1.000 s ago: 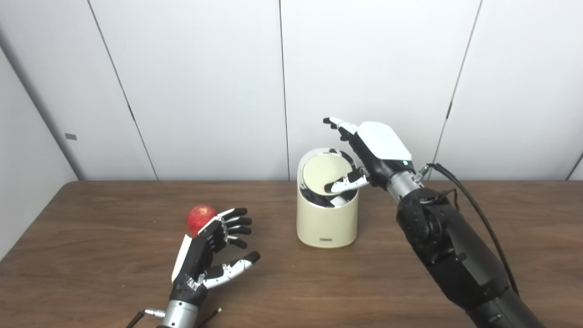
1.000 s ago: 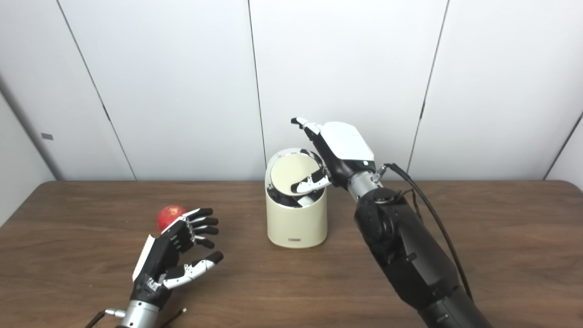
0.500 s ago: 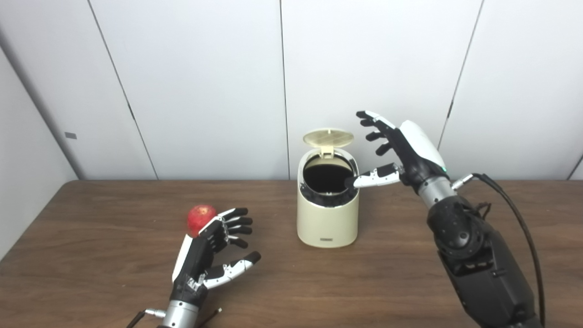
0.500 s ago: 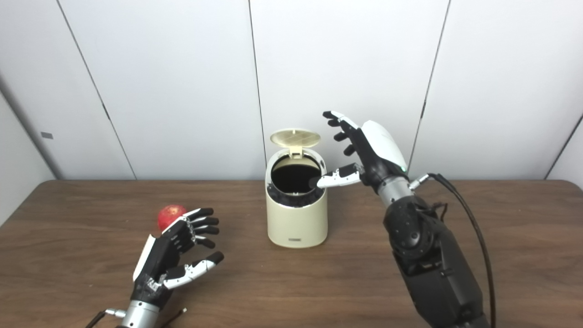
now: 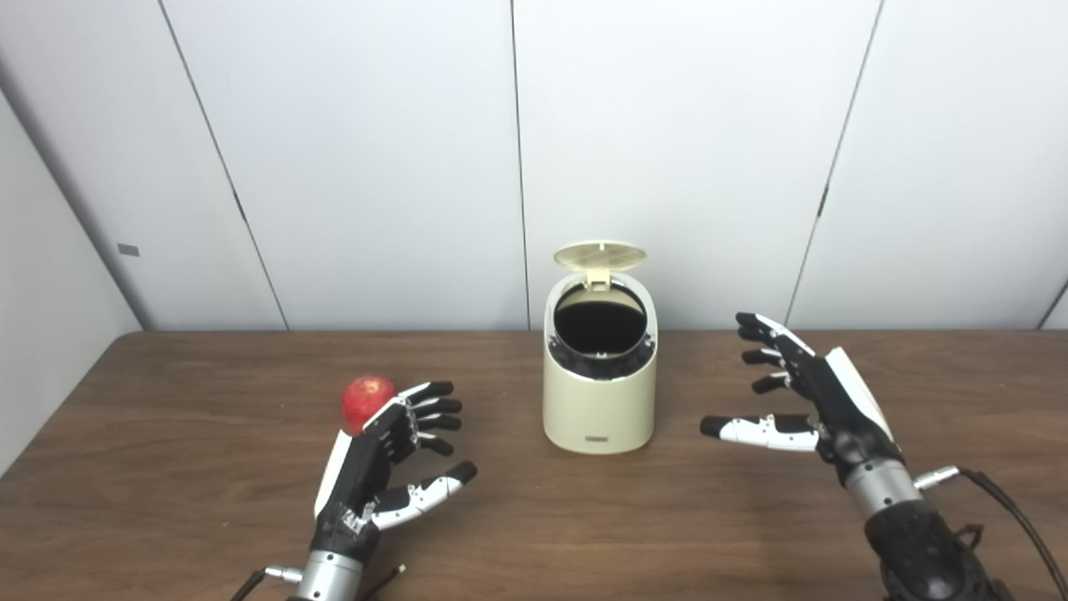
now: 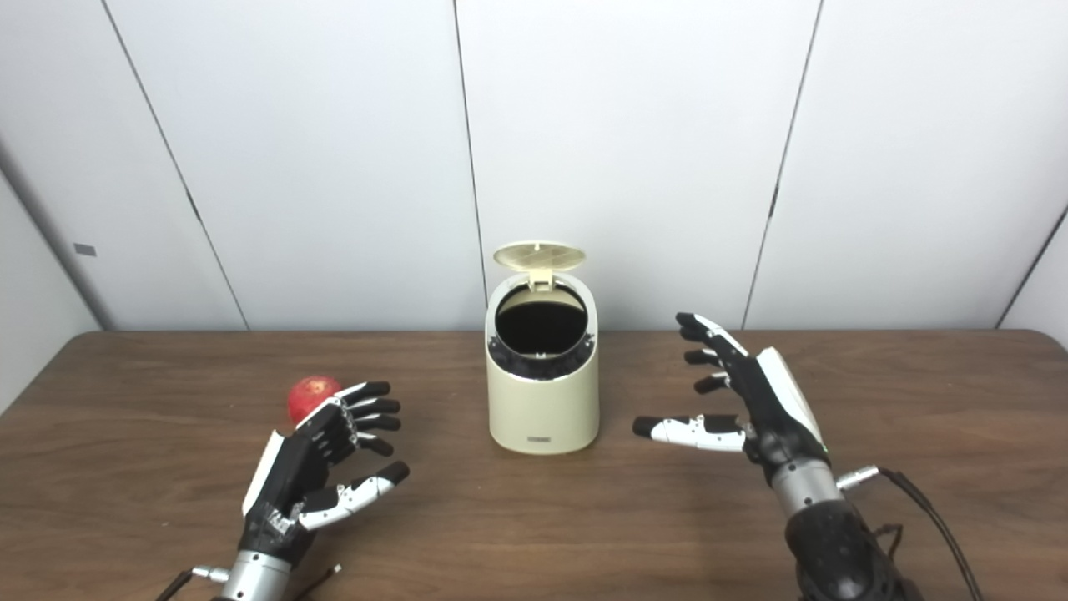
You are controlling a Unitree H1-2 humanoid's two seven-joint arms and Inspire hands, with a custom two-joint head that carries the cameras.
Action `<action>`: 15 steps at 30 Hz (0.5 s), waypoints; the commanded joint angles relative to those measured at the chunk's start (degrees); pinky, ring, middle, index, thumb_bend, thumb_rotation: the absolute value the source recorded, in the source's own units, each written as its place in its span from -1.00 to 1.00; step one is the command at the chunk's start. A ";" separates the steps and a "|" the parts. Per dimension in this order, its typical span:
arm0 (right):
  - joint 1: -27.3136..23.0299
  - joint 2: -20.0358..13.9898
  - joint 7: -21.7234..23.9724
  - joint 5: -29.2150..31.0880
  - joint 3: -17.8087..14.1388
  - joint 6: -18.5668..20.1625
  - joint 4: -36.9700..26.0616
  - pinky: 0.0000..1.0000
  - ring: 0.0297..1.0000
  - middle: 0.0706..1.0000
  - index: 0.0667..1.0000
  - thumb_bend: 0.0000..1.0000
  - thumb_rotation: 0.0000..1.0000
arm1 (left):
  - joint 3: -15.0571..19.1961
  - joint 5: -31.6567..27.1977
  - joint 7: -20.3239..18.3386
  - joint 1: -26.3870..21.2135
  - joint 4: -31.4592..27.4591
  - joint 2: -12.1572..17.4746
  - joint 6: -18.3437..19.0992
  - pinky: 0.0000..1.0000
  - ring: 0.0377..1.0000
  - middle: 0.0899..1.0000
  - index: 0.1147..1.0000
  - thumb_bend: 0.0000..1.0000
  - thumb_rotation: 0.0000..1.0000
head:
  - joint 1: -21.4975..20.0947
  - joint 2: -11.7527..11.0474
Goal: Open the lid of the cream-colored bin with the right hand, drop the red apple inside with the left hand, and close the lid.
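Observation:
The cream-colored bin point(image 5: 598, 401) stands at the middle of the table. Its round lid point(image 5: 600, 255) is flipped up at the back and the dark opening shows. The red apple point(image 5: 366, 397) lies on the table to the left, just behind my left hand point(image 5: 380, 459). That hand is open and empty, fingers spread, not touching the apple. My right hand point(image 5: 813, 401) is open and empty, low over the table to the right of the bin, well apart from it.
The brown wooden table point(image 5: 534, 534) runs the full width of the picture, with white wall panels behind it. A black cable point(image 5: 1001, 509) trails from my right wrist at the lower right.
The lid went from shut under my right hand to standing open. My right hand then left the bin and came down and right, low over the table. My left hand stayed still.

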 commanded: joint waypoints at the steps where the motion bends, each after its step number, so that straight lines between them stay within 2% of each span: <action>1: -0.28 -0.68 -1.18 1.91 -0.78 -4.94 -2.14 0.31 0.59 0.72 0.74 0.55 -0.50 | -0.18 -0.44 0.34 0.95 0.53 -0.57 -0.64 0.10 0.34 0.41 0.53 0.26 -1.00 | 0.02 -0.01; 4: 1.07 -0.83 -1.63 2.37 -0.64 -7.44 -1.32 0.34 0.59 0.73 0.75 0.57 -0.54 | -0.05 0.43 0.91 0.79 0.22 -0.55 -0.69 0.10 0.33 0.40 0.52 0.27 -1.00 | 0.41 0.08; 9: 3.07 -0.73 -1.57 2.77 -0.87 -8.36 -1.58 0.30 0.57 0.74 0.76 0.58 -0.57 | 0.75 7.71 5.03 0.69 -3.15 -0.58 -2.63 0.09 0.29 0.36 0.46 0.32 -1.00 | 3.28 0.12; 13: 4.03 -1.06 -0.83 4.58 -1.47 -8.41 -1.32 0.30 0.60 0.77 0.77 0.53 -0.66 | 2.91 15.98 11.64 0.34 -6.94 -2.21 -3.97 0.14 0.37 0.42 0.43 0.31 -0.92 | 7.32 -0.13; 15: 4.22 -1.37 -0.60 5.19 -1.75 -8.57 -0.98 0.33 0.62 0.78 0.78 0.51 -0.72 | 4.82 21.59 16.36 -0.53 -8.18 -3.06 -3.89 0.19 0.44 0.48 0.46 0.36 -0.79 | 9.45 -0.36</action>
